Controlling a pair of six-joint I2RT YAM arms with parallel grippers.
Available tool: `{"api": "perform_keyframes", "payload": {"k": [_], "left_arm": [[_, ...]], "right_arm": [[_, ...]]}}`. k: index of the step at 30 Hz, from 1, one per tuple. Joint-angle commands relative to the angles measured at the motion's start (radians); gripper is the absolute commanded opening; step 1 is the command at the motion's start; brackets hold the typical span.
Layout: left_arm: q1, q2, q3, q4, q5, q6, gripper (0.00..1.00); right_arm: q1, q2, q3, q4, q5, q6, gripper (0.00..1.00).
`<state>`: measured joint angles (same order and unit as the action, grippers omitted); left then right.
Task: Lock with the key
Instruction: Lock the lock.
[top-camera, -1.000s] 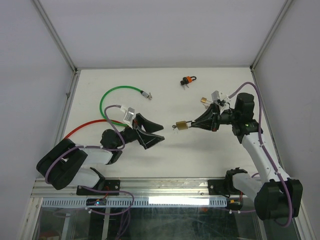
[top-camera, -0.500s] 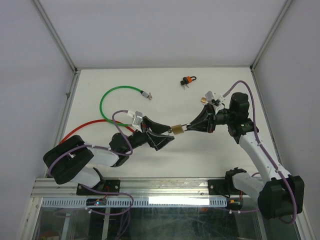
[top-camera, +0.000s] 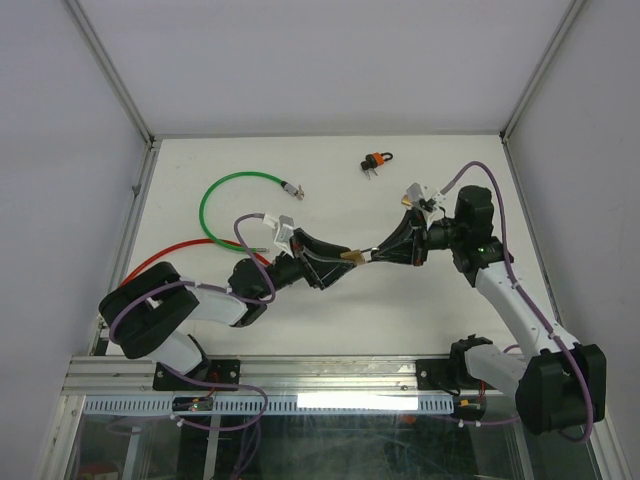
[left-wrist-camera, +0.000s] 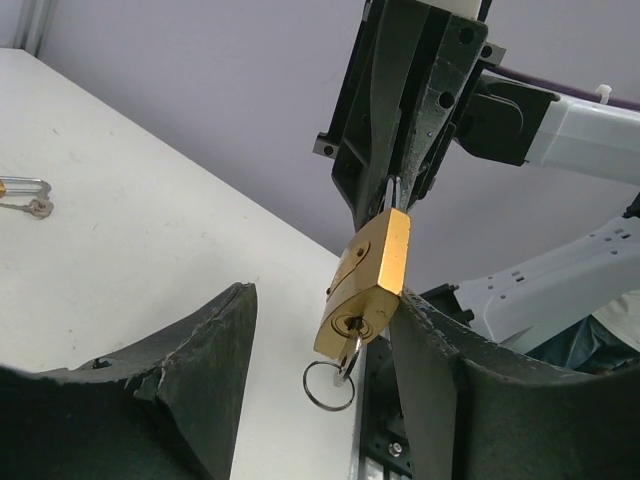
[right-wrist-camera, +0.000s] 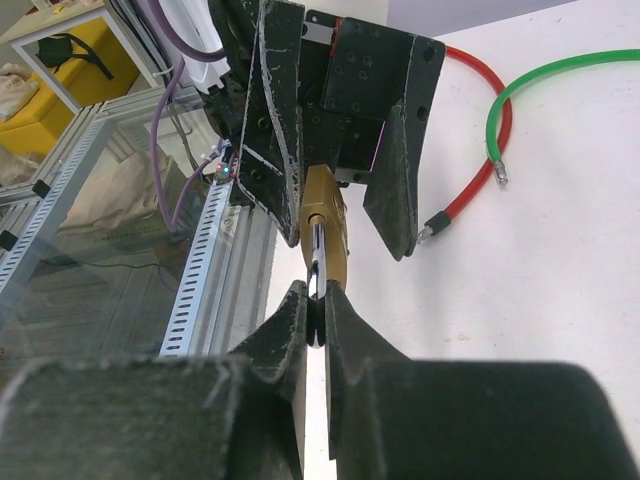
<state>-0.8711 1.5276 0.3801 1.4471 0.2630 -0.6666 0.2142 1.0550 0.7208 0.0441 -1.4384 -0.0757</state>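
Key-grasp step, mid-frame: right gripper (right-wrist-camera: 317, 305) clenched the padlock (left-wrist-camera: 368, 280), released left gripper (top-camera: 342, 262) straddled the key (left-wrist-camera: 350, 362), which next needed pinching and turning.

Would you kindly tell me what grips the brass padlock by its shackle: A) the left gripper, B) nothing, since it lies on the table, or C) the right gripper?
C: the right gripper is clamped on the shackle, and the padlock hangs from it in mid-air.

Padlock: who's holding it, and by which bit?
The right gripper pinches the padlock by its shackle. The left gripper is open around its body.
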Motion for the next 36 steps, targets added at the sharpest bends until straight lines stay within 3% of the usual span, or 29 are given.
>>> {"api": "perform_keyframes", "payload": {"k": [1, 5, 10, 12, 16, 21, 36], "left_arm": [[-0.009, 0.011, 0.035, 0.2, 0.022, -0.014, 0.54], [-0.009, 0.026, 0.036, 0.227, 0.043, 0.007, 0.49], [-0.009, 0.047, 0.033, 0.265, 0.061, 0.037, 0.29], [-0.008, 0.053, 0.029, 0.274, 0.067, 0.039, 0.25], [-0.008, 0.049, 0.019, 0.277, 0.073, 0.046, 0.25], [-0.008, 0.059, 0.019, 0.28, 0.074, 0.043, 0.35], [-0.007, 0.046, 0.036, 0.294, 0.076, 0.072, 0.38]], "right_arm": [[0.007, -0.003, 0.001, 0.058, -0.006, 0.01, 0.0], [0.007, 0.005, -0.001, 0.059, 0.002, 0.009, 0.0], [0.007, 0.019, -0.004, 0.041, 0.013, -0.011, 0.0], [0.007, 0.022, -0.006, 0.038, 0.017, -0.017, 0.0], [0.007, 0.026, -0.01, 0.031, 0.022, -0.03, 0.0], [0.007, 0.032, -0.01, 0.016, 0.027, -0.047, 0.0], [0.011, 0.046, -0.012, 0.011, 0.015, -0.056, 0.0]]}}
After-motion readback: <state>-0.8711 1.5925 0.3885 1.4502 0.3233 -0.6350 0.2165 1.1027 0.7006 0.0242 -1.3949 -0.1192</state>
